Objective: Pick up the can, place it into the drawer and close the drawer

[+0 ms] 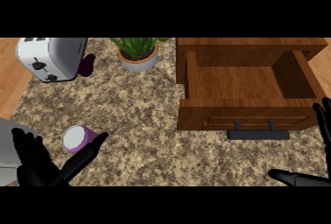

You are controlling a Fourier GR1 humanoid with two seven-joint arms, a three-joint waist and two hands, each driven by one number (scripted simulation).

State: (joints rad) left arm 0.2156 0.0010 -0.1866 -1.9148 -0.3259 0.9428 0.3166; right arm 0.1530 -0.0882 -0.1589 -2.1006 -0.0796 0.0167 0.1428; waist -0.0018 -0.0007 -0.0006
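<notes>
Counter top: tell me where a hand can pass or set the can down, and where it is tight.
Free: the wide granite stretch between toaster, potted plant, drawer and can, the strip below the drawer handle, and the open drawer's bare floor. Crowded: the lower left, where the left hand flanks the can; the right hand sits at the lower right.

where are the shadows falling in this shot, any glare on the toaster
Head view: the drawer interior is shaded darkest along its right inner wall; the handle casts no clear shadow on the counter beneath it. The toaster shows soft bright patches on its top and side, no harsh glare. The can top is evenly lit.
</notes>
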